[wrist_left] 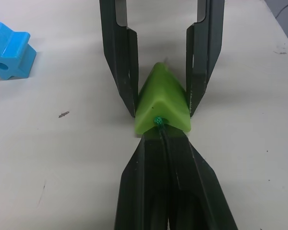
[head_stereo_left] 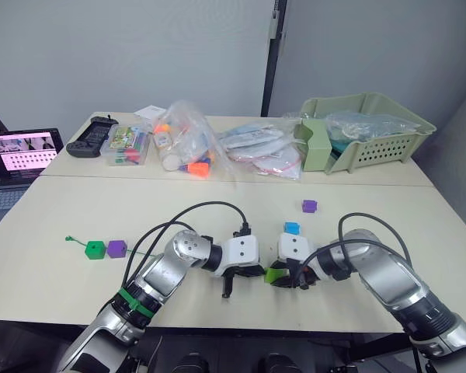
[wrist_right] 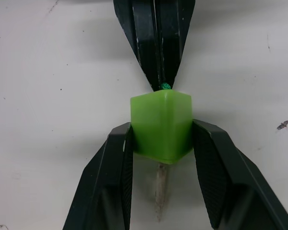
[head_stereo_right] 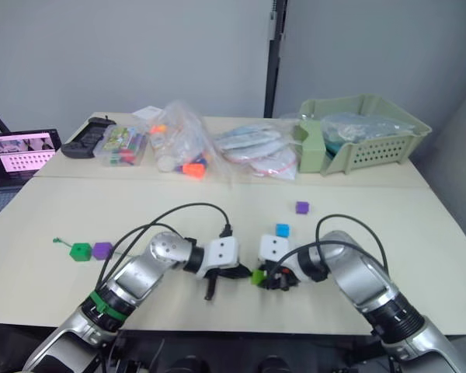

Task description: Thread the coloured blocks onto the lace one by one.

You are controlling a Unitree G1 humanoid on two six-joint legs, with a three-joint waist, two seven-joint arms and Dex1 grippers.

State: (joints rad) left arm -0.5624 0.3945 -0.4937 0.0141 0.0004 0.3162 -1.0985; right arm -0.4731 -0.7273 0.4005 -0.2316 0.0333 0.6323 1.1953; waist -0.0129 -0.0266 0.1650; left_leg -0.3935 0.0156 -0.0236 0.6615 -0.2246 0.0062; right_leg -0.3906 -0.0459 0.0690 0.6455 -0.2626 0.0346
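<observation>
Lace [wrist_left: 158, 120] vanishes inside light green block [wrist_right: 161, 124], both grippers pinching.

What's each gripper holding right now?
Left gripper: shut on the lace.
Right gripper: shut on the light green block.

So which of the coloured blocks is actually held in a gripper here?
The light green block, clamped by the right gripper. The blue and one purple block lie loose on the table; the dark green and other purple blocks are on the lace.

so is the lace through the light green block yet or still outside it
Through. The lace enters the light green block on the left gripper side, and its pale tip sticks out between the right gripper fingers.
</observation>
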